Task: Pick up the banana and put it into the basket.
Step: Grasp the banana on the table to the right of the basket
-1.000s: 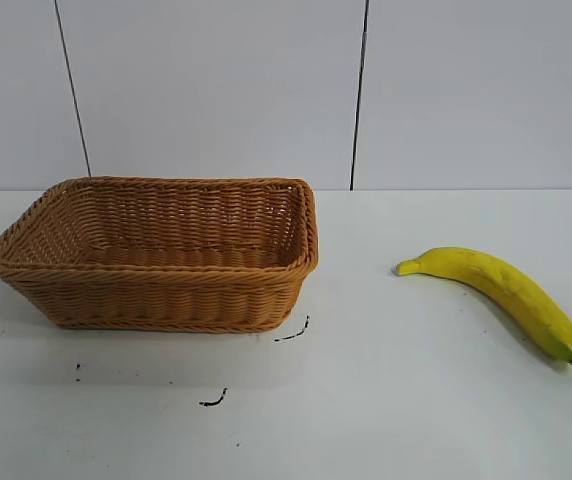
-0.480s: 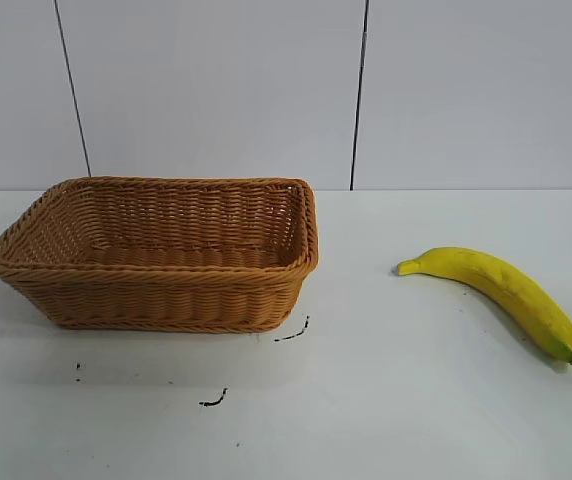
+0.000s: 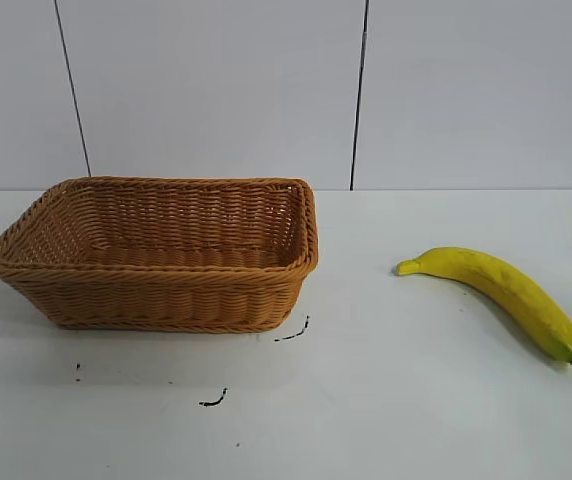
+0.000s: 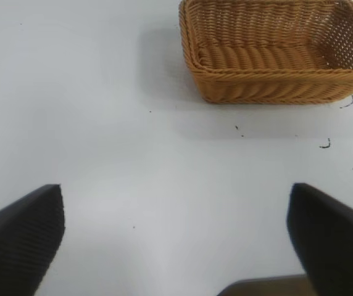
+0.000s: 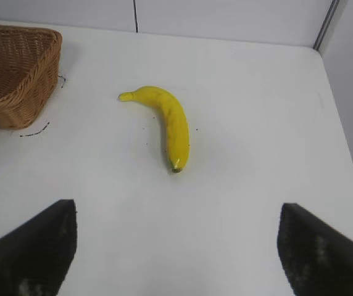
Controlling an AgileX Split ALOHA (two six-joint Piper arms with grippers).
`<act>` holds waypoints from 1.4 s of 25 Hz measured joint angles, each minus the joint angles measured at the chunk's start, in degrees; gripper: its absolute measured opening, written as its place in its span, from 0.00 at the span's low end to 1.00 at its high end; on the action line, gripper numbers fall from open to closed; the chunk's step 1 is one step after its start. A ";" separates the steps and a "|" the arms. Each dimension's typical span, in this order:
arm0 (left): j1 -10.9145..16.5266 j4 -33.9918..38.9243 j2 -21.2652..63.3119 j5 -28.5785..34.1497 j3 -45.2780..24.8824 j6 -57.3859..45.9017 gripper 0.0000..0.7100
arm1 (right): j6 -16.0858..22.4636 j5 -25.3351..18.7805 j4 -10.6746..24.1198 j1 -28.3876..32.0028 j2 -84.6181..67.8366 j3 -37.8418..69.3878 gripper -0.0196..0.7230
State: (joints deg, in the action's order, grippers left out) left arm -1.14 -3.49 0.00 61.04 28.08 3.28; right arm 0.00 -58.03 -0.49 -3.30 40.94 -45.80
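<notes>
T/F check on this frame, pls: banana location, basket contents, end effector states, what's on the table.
1. The banana lies inside the basket. False: it lies on the table, apart from the basket.
2. The basket holds nothing. True.
3. The right end effector is shut on the banana. False: it is open, short of the banana.
4. The left end effector is open over bare table. True.
5. Small dark marks dot the table near the basket. True.

Yellow banana (image 3: 496, 295) lies right of empty wicker basket (image 3: 156, 305).
</notes>
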 joint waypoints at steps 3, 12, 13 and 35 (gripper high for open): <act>0.00 0.00 0.00 0.00 0.00 0.00 0.98 | 0.00 0.00 0.00 0.00 10.11 -5.60 0.88; 0.00 0.00 0.00 0.00 0.00 0.00 0.98 | -3.27 -1.77 0.00 0.00 36.68 -22.46 0.88; 0.00 0.00 0.00 0.00 0.00 0.00 0.98 | -4.03 -2.30 0.00 0.00 39.40 -24.31 0.88; 0.00 0.00 0.00 0.00 0.00 0.00 0.98 | -22.32 -2.60 -3.29 -0.94 71.69 -46.32 0.88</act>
State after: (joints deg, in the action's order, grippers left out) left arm -1.14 -3.49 0.00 61.04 28.08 3.28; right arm -22.32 -60.64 -3.79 -4.23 112.63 -92.12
